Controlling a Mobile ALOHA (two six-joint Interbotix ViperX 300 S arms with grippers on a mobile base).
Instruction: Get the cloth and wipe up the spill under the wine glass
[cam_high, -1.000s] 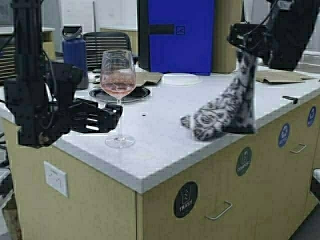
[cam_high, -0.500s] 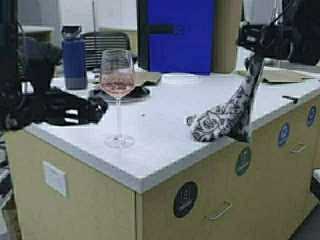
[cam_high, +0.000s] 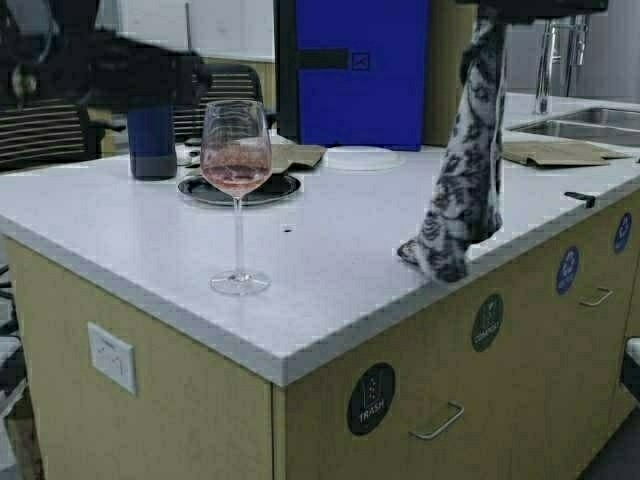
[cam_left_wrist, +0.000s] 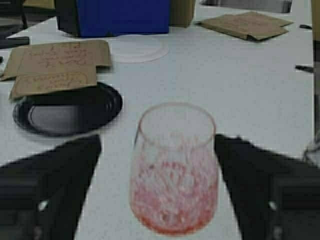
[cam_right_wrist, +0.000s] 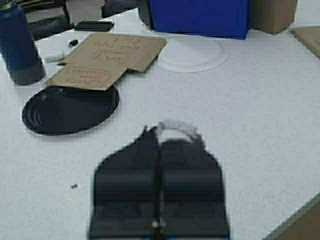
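Note:
The wine glass (cam_high: 236, 150) with pink liquid stands near the counter's front left corner, its foot (cam_high: 240, 283) flat on the top. My left gripper (cam_high: 192, 76) hovers raised in front and to the left of the bowl. It is open, and the left wrist view shows the wine glass (cam_left_wrist: 174, 170) ahead between the spread fingers (cam_left_wrist: 55, 172), apart from both. At the upper right, my right gripper (cam_high: 487, 12) is shut on the cloth (cam_high: 468, 160). The cloth hangs straight down, its lower end resting at the counter's front edge. A pale bit of cloth (cam_right_wrist: 176, 127) peeks past the shut fingertips. No spill shows.
Behind the glass are a black plate (cam_high: 240, 188), a dark blue bottle (cam_high: 152, 140), brown paper sheets (cam_high: 300, 155), a white plate (cam_high: 358, 157) and a big blue box (cam_high: 362, 70). A sink (cam_high: 580, 122) and more brown paper (cam_high: 560, 152) are at the right.
My right gripper has risen, lifting the cloth until only its end touches the counter. My left arm has lifted from beside the stem to above the bowl's height.

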